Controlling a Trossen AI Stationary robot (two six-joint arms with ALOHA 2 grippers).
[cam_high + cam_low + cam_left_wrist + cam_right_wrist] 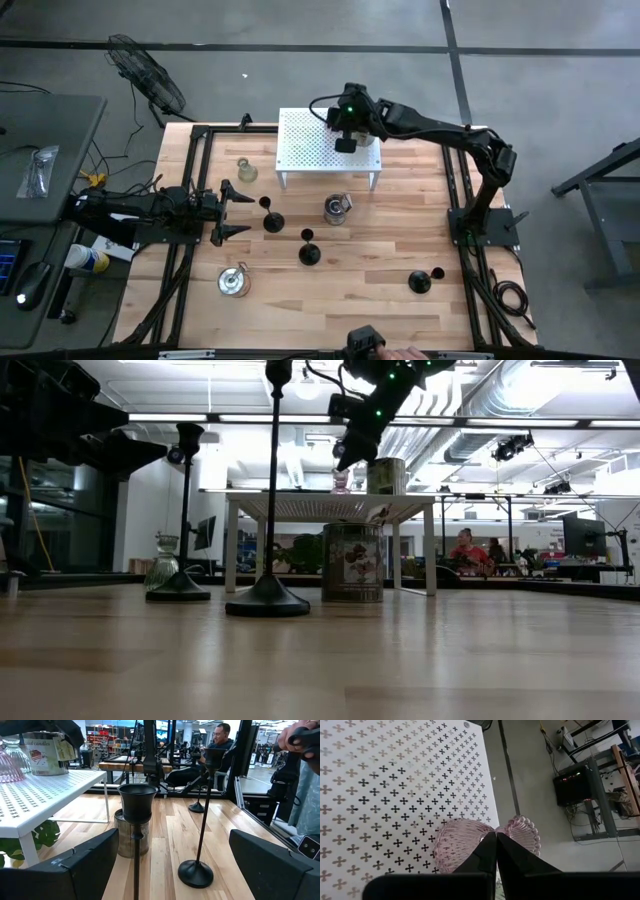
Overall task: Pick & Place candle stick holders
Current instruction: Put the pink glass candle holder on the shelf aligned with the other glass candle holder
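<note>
My right gripper (345,143) is shut above the white rack (300,150). Its fingertips (496,835) stand right over a pinkish ribbed glass holder (462,845), which rests on the rack top (341,482) beside a candle tin (385,474). My left gripper (240,211) is wide open at the table's left. A black stemmed holder (136,805) stands just ahead of it, its base on the table (271,221). Two more black holders (309,252) (420,281) and one clear glass holder (245,171) (233,282) stand on the table. My right gripper points down at the pinkish holder's top (490,832) with its fingers shut together. The fingers themselves hide the spot below their tips, so I cannot tell whether they touch it. The holder stands on the rack.
A silvery candle tin (338,208) stands on the table in front of the rack. Black frame rails (190,180) run along the table's left and right sides. People sit in the room beyond the table (465,550). Bare wood lies at the table's near middle (330,300).
</note>
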